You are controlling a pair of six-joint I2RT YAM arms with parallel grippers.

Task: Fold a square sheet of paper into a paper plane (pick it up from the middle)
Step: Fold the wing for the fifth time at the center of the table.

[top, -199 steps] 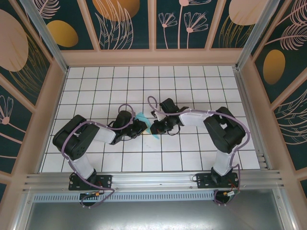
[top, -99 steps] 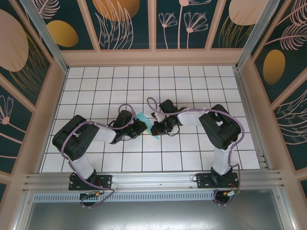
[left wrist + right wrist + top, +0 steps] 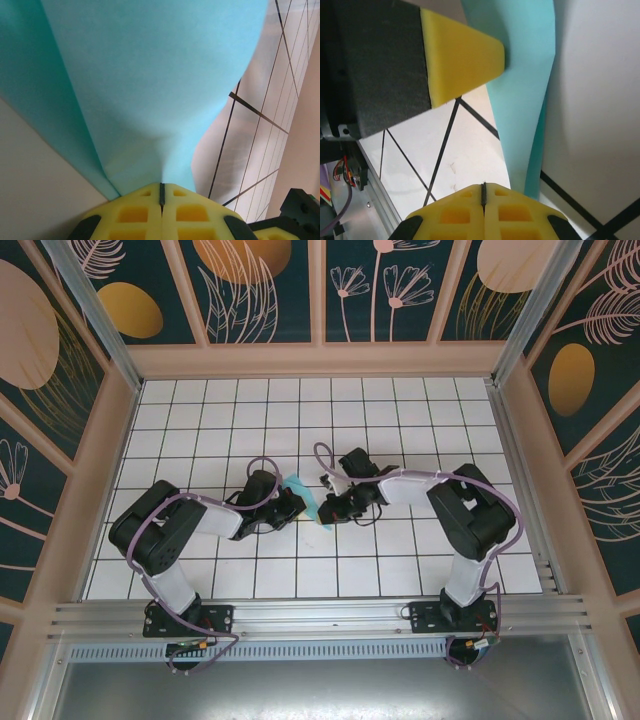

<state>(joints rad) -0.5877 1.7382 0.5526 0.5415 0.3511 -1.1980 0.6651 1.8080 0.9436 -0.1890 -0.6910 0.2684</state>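
From the overhead camera I see my left arm (image 3: 185,525) folded back on itself, elbow out towards the left wall, forearm laid low over the white grid table (image 3: 400,410) and pointing right towards the middle. My right arm (image 3: 465,510) mirrors it, with its elbow out to the right and its forearm reaching left, so the two wrists meet nose to nose near the table's centre. The left gripper (image 3: 293,503) is clenched on the sheet of paper (image 3: 304,492). On its wrist camera the two yellow pads (image 3: 132,212) are pressed flat together with only a hairline seam between them. The light-blue paper rises straight out of that seam and fans wide above, with a soft crease running down its left side. The paper is bowed rather than flat, and it sits between the two grippers. The right gripper (image 3: 329,515) is closed tight as well, its pads meeting along a thin line on its own camera. A narrow strip of the paper comes down to the top of its right-hand pad, just beside the seam, but I cannot tell whether any of it is actually caught between the pads. In that same view the left gripper's yellow fingertip (image 3: 462,55) rests against the upper part of the strip, and the table's grid lines run underneath.
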